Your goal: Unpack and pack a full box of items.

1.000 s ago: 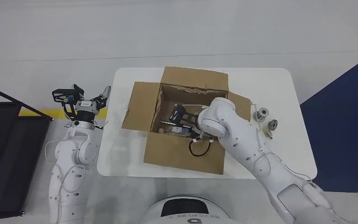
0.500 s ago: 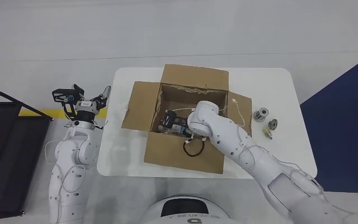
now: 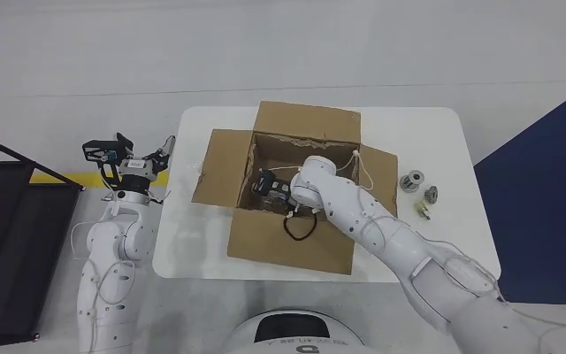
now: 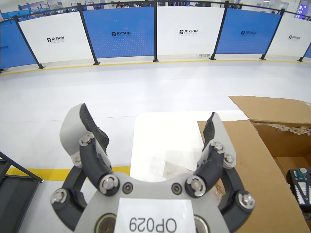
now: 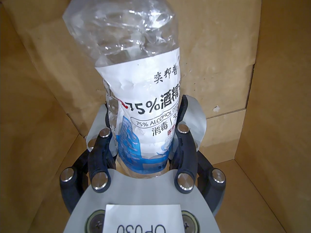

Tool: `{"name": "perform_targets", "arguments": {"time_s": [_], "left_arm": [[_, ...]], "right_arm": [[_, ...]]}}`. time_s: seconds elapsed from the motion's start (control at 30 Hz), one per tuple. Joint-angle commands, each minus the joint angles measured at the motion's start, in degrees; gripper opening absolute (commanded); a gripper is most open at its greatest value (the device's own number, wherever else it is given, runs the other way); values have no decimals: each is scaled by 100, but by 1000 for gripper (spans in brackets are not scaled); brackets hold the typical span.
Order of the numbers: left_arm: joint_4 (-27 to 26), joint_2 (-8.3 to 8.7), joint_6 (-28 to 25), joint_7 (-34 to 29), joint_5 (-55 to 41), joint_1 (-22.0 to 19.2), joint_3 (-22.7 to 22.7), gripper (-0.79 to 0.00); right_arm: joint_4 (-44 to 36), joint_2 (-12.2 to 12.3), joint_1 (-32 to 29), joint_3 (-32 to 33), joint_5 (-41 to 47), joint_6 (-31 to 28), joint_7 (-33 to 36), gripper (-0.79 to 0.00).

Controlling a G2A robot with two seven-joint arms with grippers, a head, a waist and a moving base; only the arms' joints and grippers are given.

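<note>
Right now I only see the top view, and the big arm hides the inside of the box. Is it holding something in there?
Observer: Yes. The right gripper is shut on a clear bottle with a white and blue label.
Operator: Is the bottle bare?
Observer: Yes, apart from the label. Its own clear plastic is dented and crinkly towards its far end.
Operator: The other arm's hand is too tiny for me. Has it got anything?
Observer: No. The left gripper is open, and nothing is between its fingers.
</note>
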Motion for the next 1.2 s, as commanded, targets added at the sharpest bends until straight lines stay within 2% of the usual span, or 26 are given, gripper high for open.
{"name": "perform_targets", "arguments": {"time_s": [0.0,0.13,0.27,0.47,0.63,0.73,0.93,1.17], "left_arm": [[0,0,0,0,0,0,0,0],[0,0,0,0,0,0,0,0],[0,0,0,0,0,0,0,0],[0,0,0,0,0,0,0,0],[0,0,0,0,0,0,0,0],[0,0,0,0,0,0,0,0],[0,0,0,0,0,0,0,0],[0,0,0,0,0,0,0,0]], "right_arm": [[-87,26,-22,75,0,-31,-56,-785],[-426,152,-158,374,-4,-41,-105,-785],[-1184,390,-522,912,-24,-134,-155,-785],[-2962,845,-1626,2016,-326,-358,-99,-785],[-4276,1086,-2516,2743,-613,-467,-215,-785],[-5001,1179,-3033,3194,-617,-417,-796,-785],[-6059,1317,-4292,4507,-597,156,-2511,-785],[-6158,1389,-5852,6237,-35,649,-3904,-785]]}}
